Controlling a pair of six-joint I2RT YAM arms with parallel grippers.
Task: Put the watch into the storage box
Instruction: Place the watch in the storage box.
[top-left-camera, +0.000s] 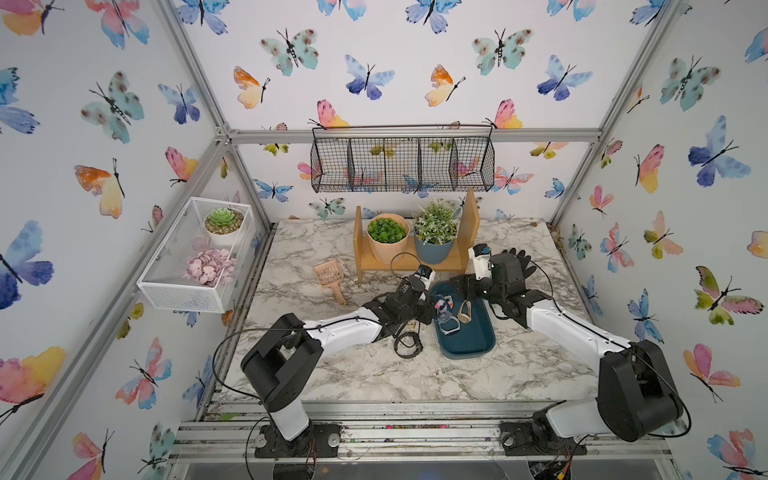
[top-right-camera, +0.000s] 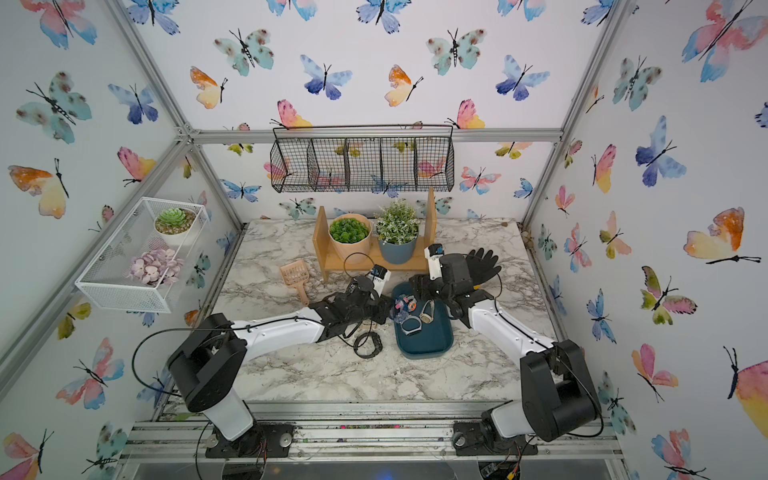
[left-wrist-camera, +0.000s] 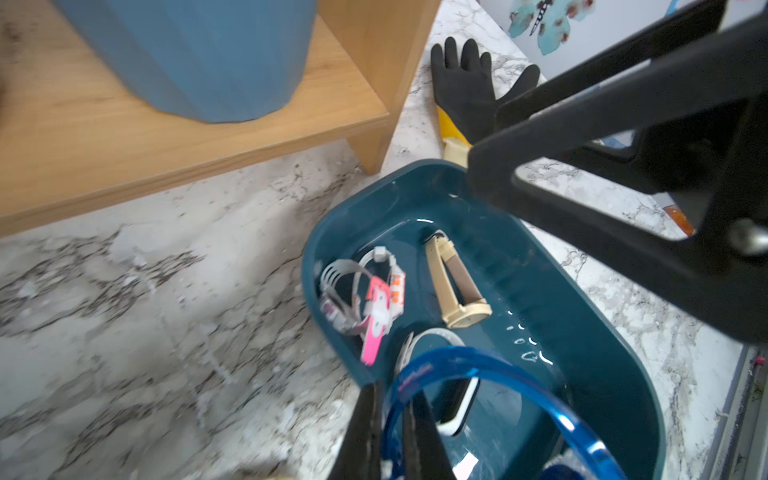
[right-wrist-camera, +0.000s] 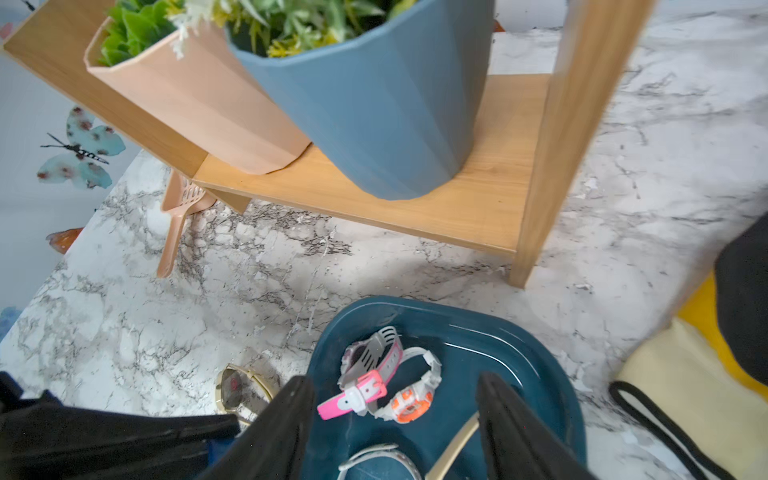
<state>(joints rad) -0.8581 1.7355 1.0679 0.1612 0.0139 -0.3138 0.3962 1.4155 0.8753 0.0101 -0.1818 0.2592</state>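
The left arm (top-left-camera: 345, 328) lies low, its forearm stretched from the front left toward the middle of the table (top-left-camera: 374, 374), with the wrist at the left rim of the storage box (top-left-camera: 469, 343). The left gripper (top-left-camera: 434, 309) is clamped on the strap of a blue watch (top-left-camera: 443, 306). The watch hangs over the inside of the box at its left side; I cannot tell whether it touches the box floor. The right arm (top-left-camera: 569, 328) reaches in from the front right. The right gripper (top-left-camera: 467, 293) points down over the far end of the box, jaws apart and holding nothing.

The left wrist view shows the blue strap pinched between the 2 fingers (left-wrist-camera: 361, 436). Beyond it, 4 more watches lie on the box floor:
- a cream watch (left-wrist-camera: 457, 291)
- a white-edged watch (left-wrist-camera: 457, 409) with a dark face
- a pink watch (left-wrist-camera: 372, 345)
- a white and orange watch (left-wrist-camera: 395, 286)

The right wrist view shows the wide gap between that gripper's fingers (right-wrist-camera: 291, 415), with the pink and orange watches lying beyond it. It alone clearly shows a gold-rimmed round thing (right-wrist-camera: 241, 388) on the table just beside the box.

Only the top views show a black watch (top-left-camera: 409, 345) on the table left of the box, near the left arm; the left wrist view also shows the black glove (top-left-camera: 519, 259) behind the right gripper.
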